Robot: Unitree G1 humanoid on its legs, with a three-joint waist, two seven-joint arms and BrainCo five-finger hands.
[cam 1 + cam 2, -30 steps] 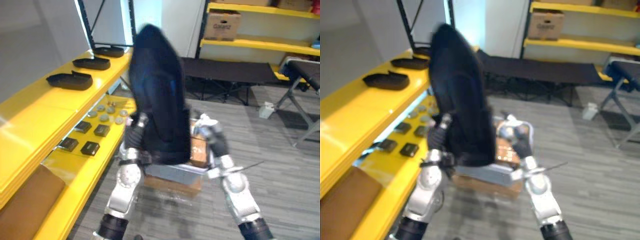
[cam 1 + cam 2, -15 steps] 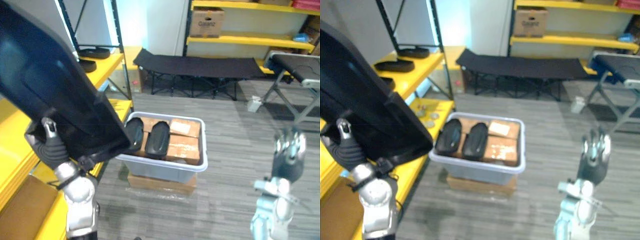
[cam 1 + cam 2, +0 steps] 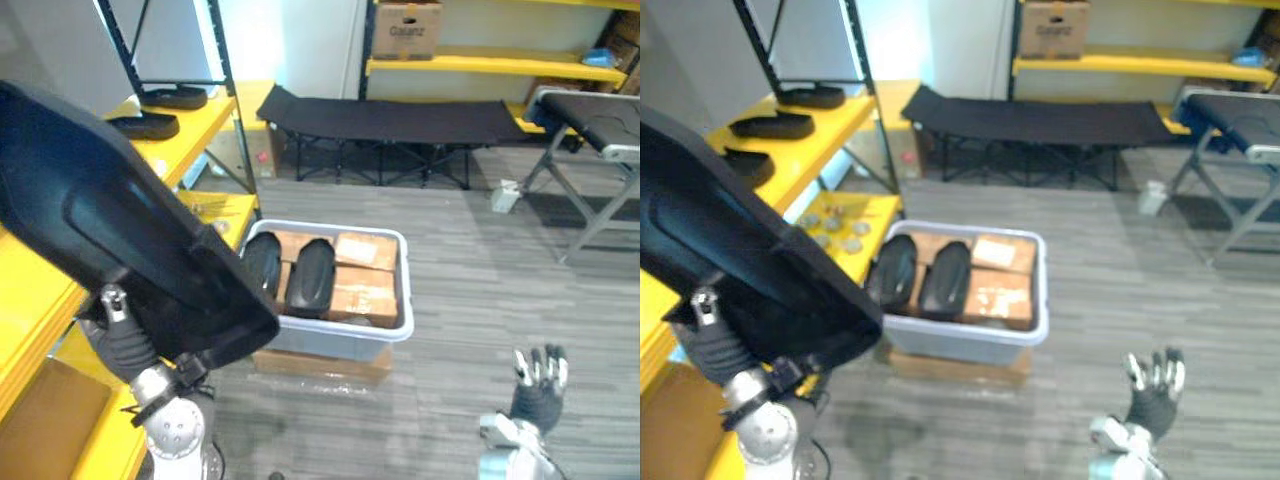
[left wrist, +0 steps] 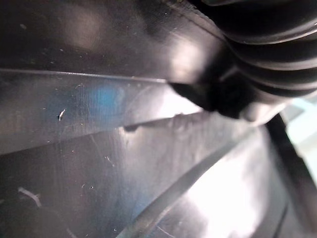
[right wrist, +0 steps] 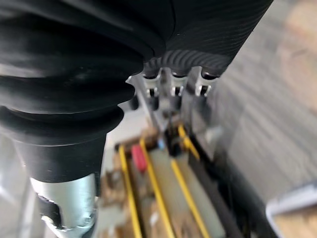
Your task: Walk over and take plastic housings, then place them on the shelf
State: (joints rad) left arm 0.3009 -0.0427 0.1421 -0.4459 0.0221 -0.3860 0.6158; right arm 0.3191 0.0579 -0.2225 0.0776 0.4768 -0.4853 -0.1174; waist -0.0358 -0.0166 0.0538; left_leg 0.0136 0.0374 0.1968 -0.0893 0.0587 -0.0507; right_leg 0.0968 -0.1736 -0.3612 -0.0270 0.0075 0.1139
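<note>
Left hand (image 3: 122,340) clamps the big black housing (image 3: 110,245) at its lower edge, beside the yellow shelf (image 3: 25,300). Right hand (image 3: 538,385) low over the floor, fingers spread, empty.

Bright, even room light; white glare on the far wall (image 3: 270,40), highlights on the plastic housing (image 4: 188,59).

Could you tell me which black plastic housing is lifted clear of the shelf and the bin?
The big housing carried by the left hand; two others lie in the grey bin and the rest sit on the yellow shelf.
</note>
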